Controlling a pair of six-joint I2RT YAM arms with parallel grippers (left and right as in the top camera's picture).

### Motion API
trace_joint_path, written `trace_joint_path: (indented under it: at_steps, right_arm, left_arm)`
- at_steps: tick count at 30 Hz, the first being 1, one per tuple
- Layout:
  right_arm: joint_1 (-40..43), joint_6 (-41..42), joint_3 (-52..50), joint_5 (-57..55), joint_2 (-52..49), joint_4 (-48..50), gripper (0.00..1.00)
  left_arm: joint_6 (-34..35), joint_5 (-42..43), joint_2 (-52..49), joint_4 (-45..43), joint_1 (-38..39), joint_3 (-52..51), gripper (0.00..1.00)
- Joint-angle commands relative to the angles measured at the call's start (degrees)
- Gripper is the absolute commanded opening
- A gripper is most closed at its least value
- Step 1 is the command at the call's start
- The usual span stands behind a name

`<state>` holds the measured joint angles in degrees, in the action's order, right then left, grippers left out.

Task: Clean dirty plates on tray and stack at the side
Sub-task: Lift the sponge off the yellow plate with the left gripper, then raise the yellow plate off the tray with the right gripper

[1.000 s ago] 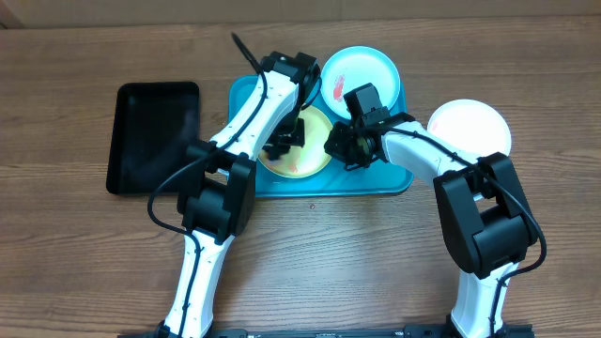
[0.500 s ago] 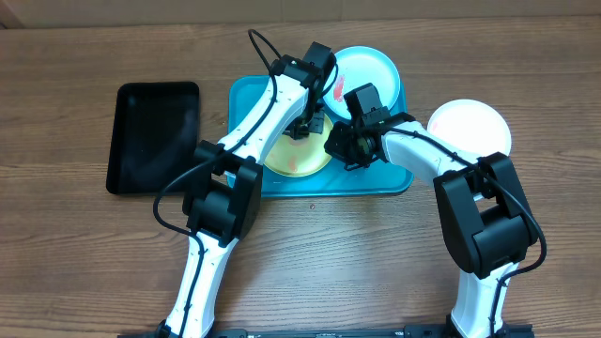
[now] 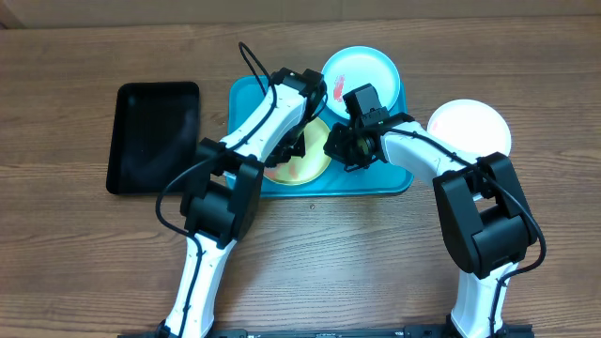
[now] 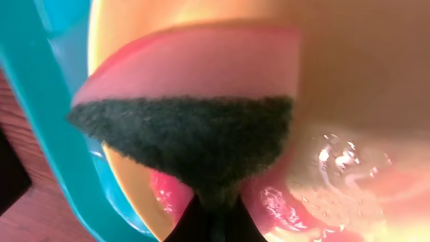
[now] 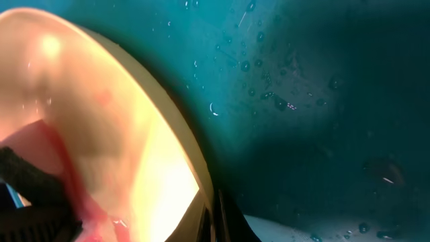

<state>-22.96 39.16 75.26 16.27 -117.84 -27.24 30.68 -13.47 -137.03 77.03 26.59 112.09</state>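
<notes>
Left pincer (image 4: 211, 216) back over yellow-green plate (image 3: 310, 167), clamped on sponge (image 4: 188, 128) | right pincer (image 3: 334, 145) at its rim, grip unclear

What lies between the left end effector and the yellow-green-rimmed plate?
A pink sponge with dark green scouring face, held by the left end effector against the yellow-green-rimmed plate; left wrist view.

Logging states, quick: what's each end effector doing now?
Left end effector: closed on the sponge.
Right end effector: closed on the yellow-green plate, at its rim.

Overhead view: bright, even light, sharp focus, soft shadows on the surface (image 3: 376, 263). Wrist views: close, blurred; glare on the wet plate (image 4: 363, 81); tray (image 5: 302, 81) in shade.
</notes>
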Motion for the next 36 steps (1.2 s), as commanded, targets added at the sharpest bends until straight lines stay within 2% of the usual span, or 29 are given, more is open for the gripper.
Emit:
trace_joint_path:
  at_steps: [1, 9, 12, 17, 21, 31, 36]
  right_arm:
    - [0.3, 0.9, 0.4, -0.5, -1.3, 0.4, 0.04]
    - [0.3, 0.9, 0.4, -0.5, -1.3, 0.4, 0.04]
    - [0.3, 0.9, 0.4, -0.5, -1.3, 0.4, 0.04]
    - [0.3, 0.9, 0.4, -0.3, -1.3, 0.3, 0.04]
    - [0.3, 0.5, 0.4, 0.0, -1.3, 0.1, 0.04]
    - [0.3, -3.7, 0.7, 0.9, -1.0, 0.2, 0.04]
    - [0.3, -7.1, 3.8, -1.3, 2.3, -5.3, 0.04]
  left_arm:
    - [-7.9, 14.6, -2.3, -1.8, -0.2, -2.9, 0.04]
    - [-22.0, 36.3, -2.3, -5.4, -2.8, 1.1, 0.04]
    - [-23.9, 41.3, -2.3, -7.1, -3.9, 2.3, 0.04]
    - [-23.9, 42.0, -2.3, -11.5, -5.4, 2.6, 0.04]
    - [-23.7, 42.0, -2.3, -11.7, -7.8, 6.2, 0.04]
    - [-22.8, 42.3, -2.2, 1.2, -15.3, 31.1, 0.04]
    - [-22.8, 38.3, -2.3, 6.5, -15.6, 33.3, 0.04]
